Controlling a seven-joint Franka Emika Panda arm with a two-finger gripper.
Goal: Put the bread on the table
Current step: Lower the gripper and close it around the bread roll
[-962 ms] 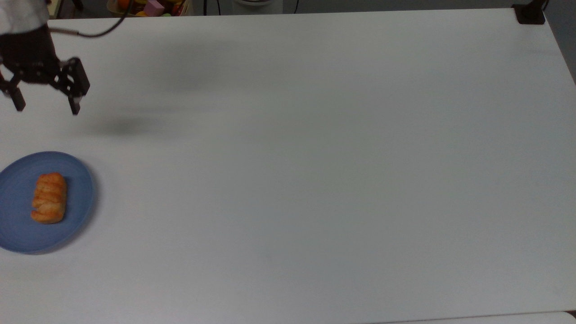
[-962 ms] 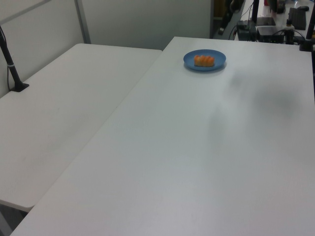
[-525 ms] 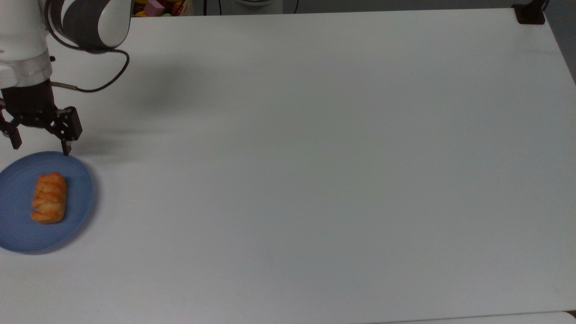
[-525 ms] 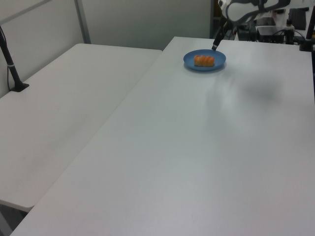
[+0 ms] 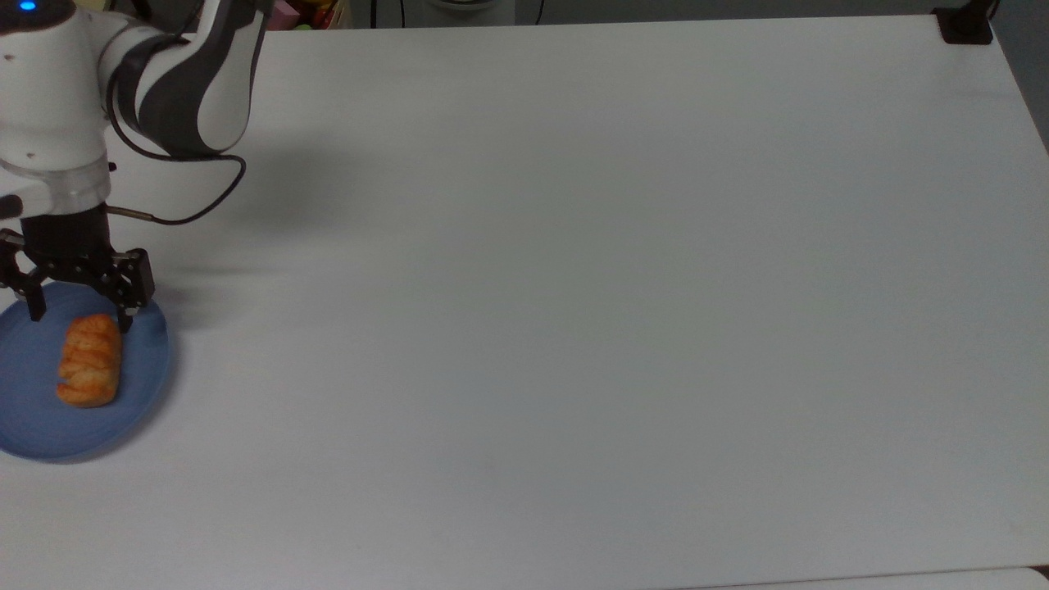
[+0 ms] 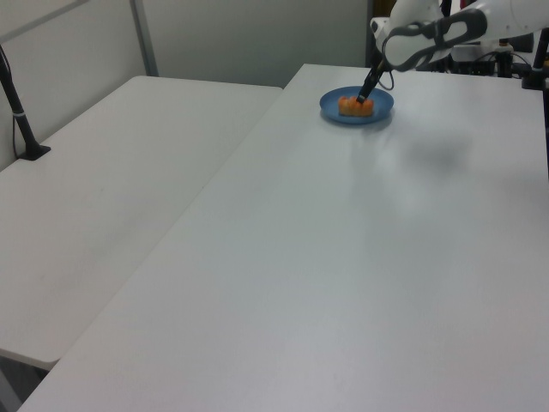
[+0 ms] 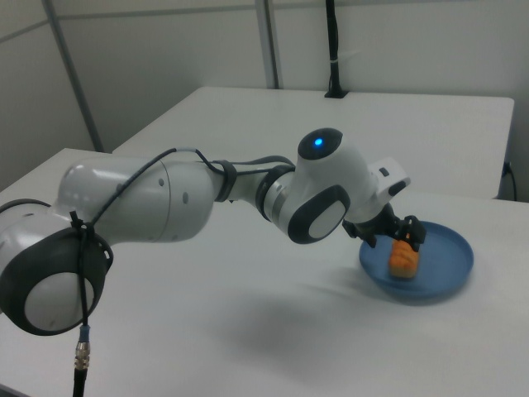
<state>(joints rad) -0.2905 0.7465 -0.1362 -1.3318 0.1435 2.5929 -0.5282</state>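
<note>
Your gripper (image 5: 79,318) has dropped from above the table (image 5: 574,328) to above the plate (image 5: 147,360), fingers wide, straddling the bread's (image 5: 88,360) far end. Bread unmoved, on the plate at the table's left edge in the top view.

Plate (image 5: 33,426) cut off by the top view's left edge. Table (image 5: 574,328) cut at the top view's bottom and right edges. Arm (image 5: 57,106) cropped at the top view's upper left corner; base end cropped at the right view's left edge. Bread (image 6: 355,106) too small in the left view for its ridges to read, partly covered by the gripper (image 6: 364,97). Bread's far end in the right view hidden behind the gripper.
</note>
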